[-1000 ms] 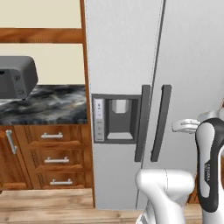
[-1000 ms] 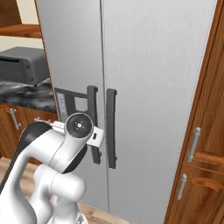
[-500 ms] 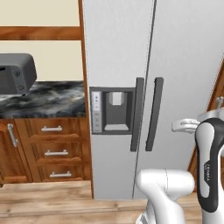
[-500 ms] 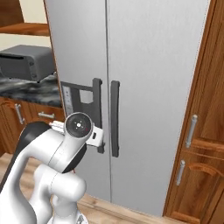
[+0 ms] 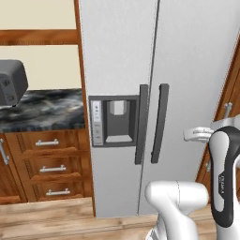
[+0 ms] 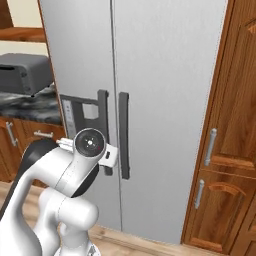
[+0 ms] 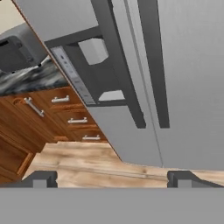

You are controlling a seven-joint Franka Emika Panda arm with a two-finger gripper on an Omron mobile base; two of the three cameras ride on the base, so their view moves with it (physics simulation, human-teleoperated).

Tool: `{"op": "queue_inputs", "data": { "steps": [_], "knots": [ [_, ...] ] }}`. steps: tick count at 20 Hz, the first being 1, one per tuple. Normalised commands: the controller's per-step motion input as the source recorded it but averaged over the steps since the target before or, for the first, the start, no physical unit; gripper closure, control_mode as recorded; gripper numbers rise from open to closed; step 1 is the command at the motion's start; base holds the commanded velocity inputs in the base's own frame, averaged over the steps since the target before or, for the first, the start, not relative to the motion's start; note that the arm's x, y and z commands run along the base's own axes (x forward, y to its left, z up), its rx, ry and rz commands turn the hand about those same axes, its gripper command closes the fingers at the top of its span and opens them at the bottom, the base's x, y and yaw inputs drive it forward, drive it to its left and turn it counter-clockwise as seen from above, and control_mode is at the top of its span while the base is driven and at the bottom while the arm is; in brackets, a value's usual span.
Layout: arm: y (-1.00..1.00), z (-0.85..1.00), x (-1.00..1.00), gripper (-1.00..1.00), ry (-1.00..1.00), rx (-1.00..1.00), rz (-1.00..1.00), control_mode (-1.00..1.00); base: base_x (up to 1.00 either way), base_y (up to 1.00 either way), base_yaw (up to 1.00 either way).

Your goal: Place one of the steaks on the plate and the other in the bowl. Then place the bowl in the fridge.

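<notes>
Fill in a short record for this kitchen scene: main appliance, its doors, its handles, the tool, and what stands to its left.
main appliance: tall silver-grey side-by-side fridge
doors: both shut
handles: two dark grey vertical handles, side by side at the centre seam
dispenser: dark water dispenser panel in the left door
tool: open, empty, facing the fridge
left of fridge: dark marble counter over wooden drawers

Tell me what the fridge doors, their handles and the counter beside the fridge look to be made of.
The fridge doors look like brushed or satin metal: even silver-grey with a soft sheen, though painted steel is possible. The handles seem dark grey matte plastic or coated metal, showing no gloss. The counter looks like polished stone, dark with pale marbled veining.
</notes>
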Motion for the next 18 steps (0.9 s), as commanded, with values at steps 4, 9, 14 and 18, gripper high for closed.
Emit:
{"op": "queue_inputs", "data": {
  "steps": [4,9,14,18],
  "knots": [
    [0.00,0.00,0.00,-1.00,0.00,0.00,0.00,1.00,0.30,0.38,-0.18],
    [0.00,0.00,0.00,-1.00,0.00,0.00,0.00,1.00,0.13,0.46,-0.19],
    [0.00,0.00,0.00,-1.00,0.00,0.00,0.00,1.00,0.00,0.10,-0.07],
    [0.00,0.00,0.00,-1.00,0.00,0.00,0.00,1.00,0.00,-0.13,0.00]
  ]
}}
